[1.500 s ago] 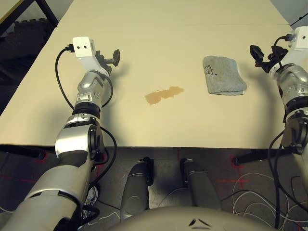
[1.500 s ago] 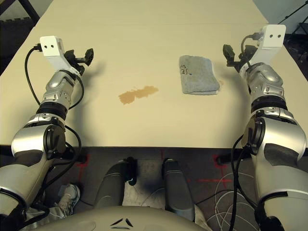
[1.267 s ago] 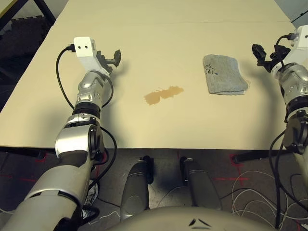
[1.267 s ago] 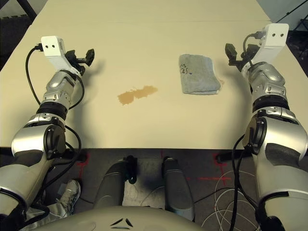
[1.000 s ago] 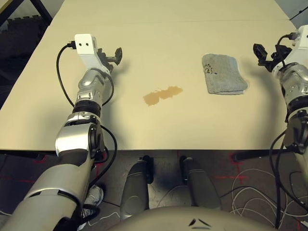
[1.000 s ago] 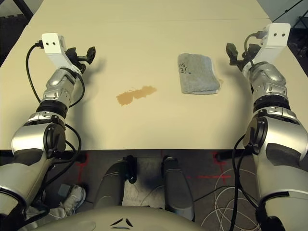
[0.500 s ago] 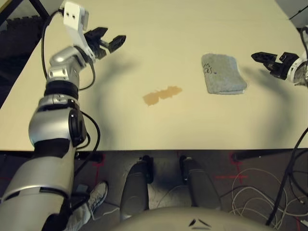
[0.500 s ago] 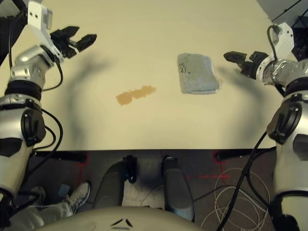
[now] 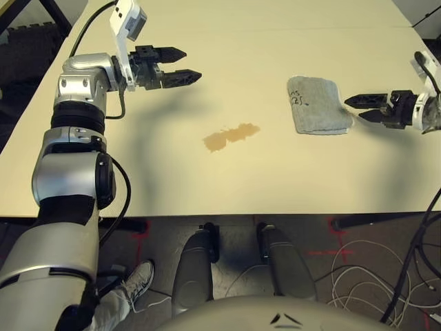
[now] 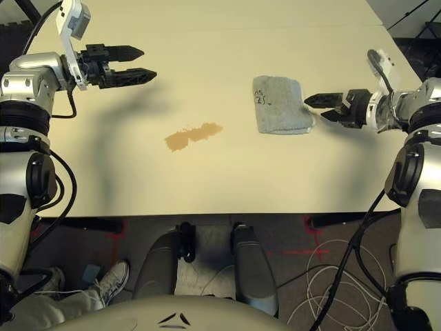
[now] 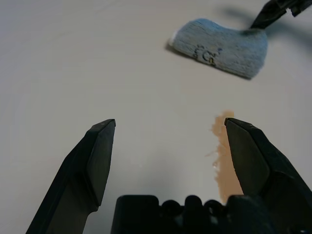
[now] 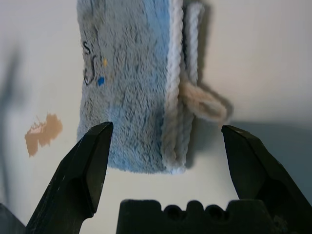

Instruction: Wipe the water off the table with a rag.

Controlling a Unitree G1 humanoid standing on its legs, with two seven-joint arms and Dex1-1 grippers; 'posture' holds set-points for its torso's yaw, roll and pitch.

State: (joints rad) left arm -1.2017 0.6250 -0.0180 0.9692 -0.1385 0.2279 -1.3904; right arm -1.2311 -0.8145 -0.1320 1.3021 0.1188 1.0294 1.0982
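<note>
Right wrist view looked straight down on the rag, which lay flat on the worktop with nothing holding it. The right hand hovered at the rag's right edge, its two fingers spread wide and empty. The left hand hung over bare worktop well to the left of the rag and farther from the robot, fingers also parted and holding nothing. The water sat as a tan blotch to the left of the rag and a little nearer the robot, well apart from it.

The step in hand looked like the reach to pick up the rag. To do it well, the right hand would probably need to come down over the rag's thick edge so both fingers straddle the folded layers, then close on a good bunch of cloth rather than a single ply, so the rag stays spread enough to drag across the water.

Right wrist view revealed a white corded hem and a loose loop on the rag's right side, which the head views barely showed. Left wrist view caught the dark writing on the rag.
</note>
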